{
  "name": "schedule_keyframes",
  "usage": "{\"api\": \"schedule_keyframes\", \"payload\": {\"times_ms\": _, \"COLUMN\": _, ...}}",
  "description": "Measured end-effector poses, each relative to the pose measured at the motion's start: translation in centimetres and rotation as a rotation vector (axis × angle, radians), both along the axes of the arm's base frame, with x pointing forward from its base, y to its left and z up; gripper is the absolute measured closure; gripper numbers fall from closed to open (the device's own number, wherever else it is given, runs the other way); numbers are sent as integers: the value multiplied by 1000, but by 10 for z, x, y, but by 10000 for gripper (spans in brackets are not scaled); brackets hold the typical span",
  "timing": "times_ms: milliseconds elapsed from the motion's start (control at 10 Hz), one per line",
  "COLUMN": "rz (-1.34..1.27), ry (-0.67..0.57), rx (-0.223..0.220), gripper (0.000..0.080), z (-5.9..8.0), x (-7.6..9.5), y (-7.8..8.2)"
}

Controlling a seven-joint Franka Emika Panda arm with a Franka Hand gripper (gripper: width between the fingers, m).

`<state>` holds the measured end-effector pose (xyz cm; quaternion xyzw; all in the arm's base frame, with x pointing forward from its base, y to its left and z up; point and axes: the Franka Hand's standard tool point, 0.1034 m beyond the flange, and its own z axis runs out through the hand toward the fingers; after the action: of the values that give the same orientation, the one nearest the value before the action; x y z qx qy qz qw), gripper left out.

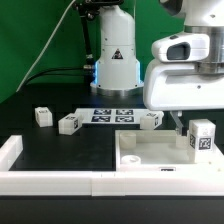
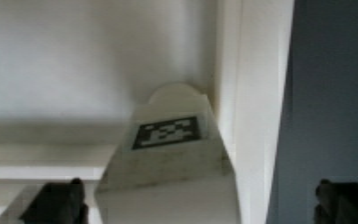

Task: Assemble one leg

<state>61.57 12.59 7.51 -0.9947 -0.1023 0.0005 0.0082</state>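
A leg [image 1: 203, 137], a small white block with a marker tag, stands on the right corner of the large flat white square part [image 1: 150, 158]. My gripper [image 1: 180, 126] hangs right over that corner. In the wrist view the same leg [image 2: 167, 140] lies between my fingertips [image 2: 55, 202]. My gripper [image 2: 202, 203] is open wide, with gaps on both sides of the leg, and holds nothing. Three more legs lie on the black table, two at the exterior view's left [image 1: 42, 116] [image 1: 69, 123] and one further right [image 1: 150, 121].
The marker board [image 1: 112, 115] lies on the table in front of the arm's base [image 1: 112, 62]. A low white wall [image 1: 60, 181] runs along the front and left edges. In the wrist view the square part's edge meets dark table [image 2: 332, 90].
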Motion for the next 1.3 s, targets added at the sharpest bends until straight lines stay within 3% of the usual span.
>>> {"api": "schedule_keyframes", "payload": {"times_ms": 100, "rz": -14, "ry": 1, "rx": 1, "gripper": 379, "z": 0, "x": 0, "y": 0}}
{"api": "schedule_keyframes", "payload": {"times_ms": 200, "rz": -14, "ry": 0, "rx": 1, "gripper": 379, "z": 0, "x": 0, "y": 0}}
{"api": "schedule_keyframes", "payload": {"times_ms": 300, "rz": -15, "ry": 0, "rx": -1, "gripper": 511, "z": 0, "x": 0, "y": -2}}
{"api": "schedule_keyframes", "payload": {"times_ms": 600, "rz": -68, "ry": 1, "rx": 1, "gripper": 507, "z": 0, "x": 0, "y": -2}}
{"api": "schedule_keyframes", "payload": {"times_ms": 800, "rz": -413, "ry": 13, "rx": 24, "gripper": 507, "z": -1, "x": 0, "y": -5}}
{"api": "schedule_keyframes", "payload": {"times_ms": 1300, "rz": -1108, "ry": 35, "rx": 21, "gripper": 507, "z": -2, "x": -2, "y": -7}}
